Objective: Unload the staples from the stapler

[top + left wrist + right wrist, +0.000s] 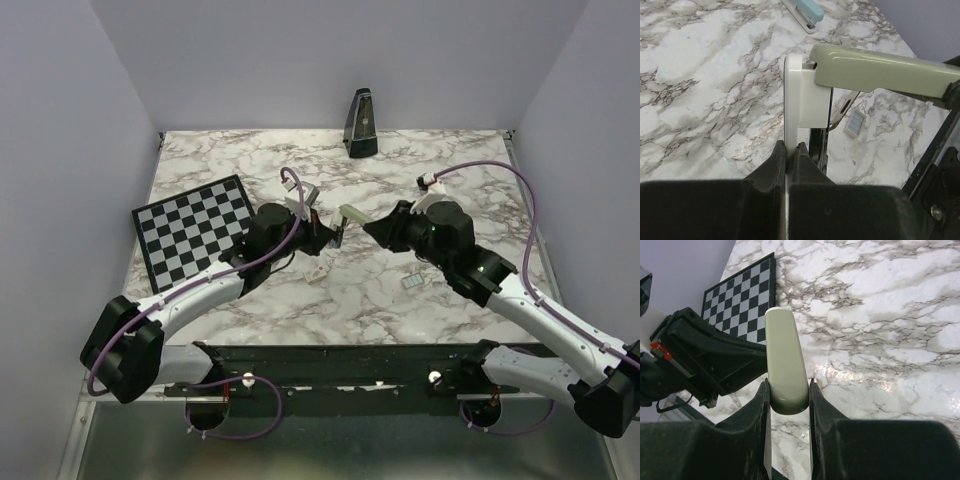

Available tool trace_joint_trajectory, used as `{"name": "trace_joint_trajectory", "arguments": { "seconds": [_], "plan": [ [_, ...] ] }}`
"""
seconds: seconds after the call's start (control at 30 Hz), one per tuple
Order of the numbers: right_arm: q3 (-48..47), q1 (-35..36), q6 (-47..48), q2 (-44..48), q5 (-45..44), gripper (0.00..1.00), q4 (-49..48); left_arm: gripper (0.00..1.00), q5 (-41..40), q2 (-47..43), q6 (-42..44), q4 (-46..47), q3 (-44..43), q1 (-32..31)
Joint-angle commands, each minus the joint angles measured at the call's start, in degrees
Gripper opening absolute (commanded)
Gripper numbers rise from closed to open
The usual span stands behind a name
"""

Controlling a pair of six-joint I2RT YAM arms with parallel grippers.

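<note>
The stapler (347,214) is held above the table between both grippers and is swung open. My right gripper (788,385) is shut on the end of its sage-green top bar (786,357), which also shows in the left wrist view (885,70). My left gripper (790,147) is shut on the stapler's white lower bar (797,97). A dark metallic magazine (819,145) hangs just right of that bar. In the top view the left gripper (325,237) and the right gripper (372,226) face each other at mid-table.
A black metronome (361,125) stands at the back. A checkerboard (195,228) lies at the left. A small white block (317,272) and a small pale box (413,284) lie on the marble. A light-blue stapler (805,12) lies beyond the left gripper.
</note>
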State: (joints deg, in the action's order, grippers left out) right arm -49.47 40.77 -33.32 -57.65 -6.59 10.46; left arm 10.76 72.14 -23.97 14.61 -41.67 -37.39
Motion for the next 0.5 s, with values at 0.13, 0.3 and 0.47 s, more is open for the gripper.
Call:
{"name": "trace_joint_trajectory", "arguments": {
  "seconds": [0.13,0.3,0.47],
  "plan": [
    [0.60,-8.95,9.50,-2.20,-3.35,0.01,0.71,0.00,-12.08,4.15,8.76,2.88,-0.08,0.03],
    [2.71,-11.15,10.73,-3.70,-0.27,0.01,-4.04,0.00,-13.57,6.96,10.87,4.90,0.45,-1.72],
    [3.07,-12.91,11.70,-6.60,3.16,0.01,-7.64,0.00,-16.82,8.98,14.73,8.41,1.59,-3.83]
  ]
}}
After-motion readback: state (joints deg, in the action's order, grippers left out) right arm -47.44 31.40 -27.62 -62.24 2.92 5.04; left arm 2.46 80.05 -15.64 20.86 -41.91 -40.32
